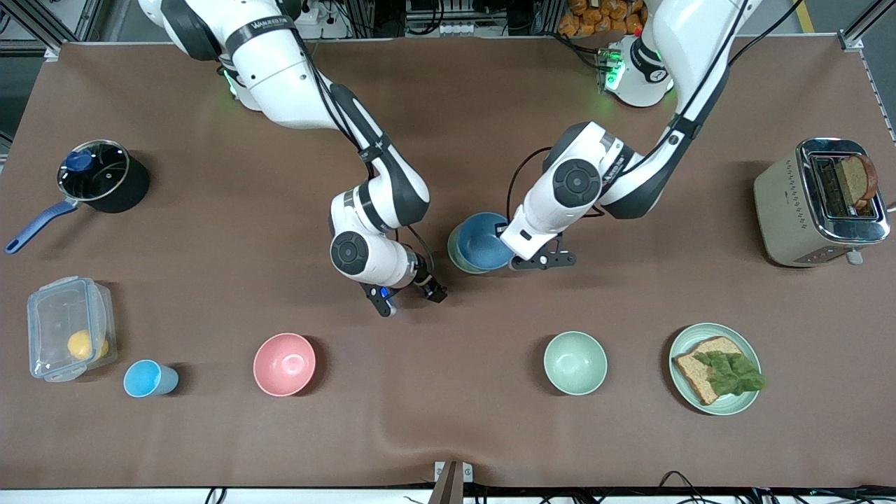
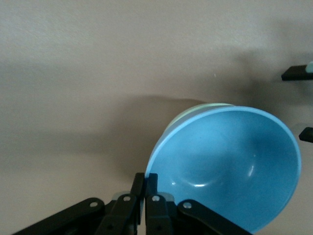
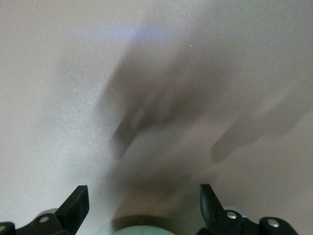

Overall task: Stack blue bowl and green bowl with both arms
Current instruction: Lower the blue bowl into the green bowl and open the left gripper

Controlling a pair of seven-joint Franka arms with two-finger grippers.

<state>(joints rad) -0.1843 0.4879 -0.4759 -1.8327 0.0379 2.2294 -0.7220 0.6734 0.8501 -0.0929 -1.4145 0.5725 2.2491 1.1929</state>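
Beside the right gripper [image 1: 409, 290], toward the left arm's end of the table, the blue bowl [image 1: 483, 241] is held above the green bowl [image 1: 455, 253]. The left gripper [image 2: 145, 193] pinches the blue bowl's rim, fingers closed on it. The right gripper hangs open and empty over bare table.

A robotics lab set up as a mock kitchen

Two white robot arms stood bolted at the edge of a worktop [image 1: 490, 448] covered in brown cloth, with aluminium framing, power strips and trailing cables around it. Kitchen props were laid out in neat spacing: a toaster [image 1: 819, 203], a lidded saucepan [image 1: 101, 178], a plastic food box [image 1: 68, 337] and a plate [image 1: 715, 367] with bread.
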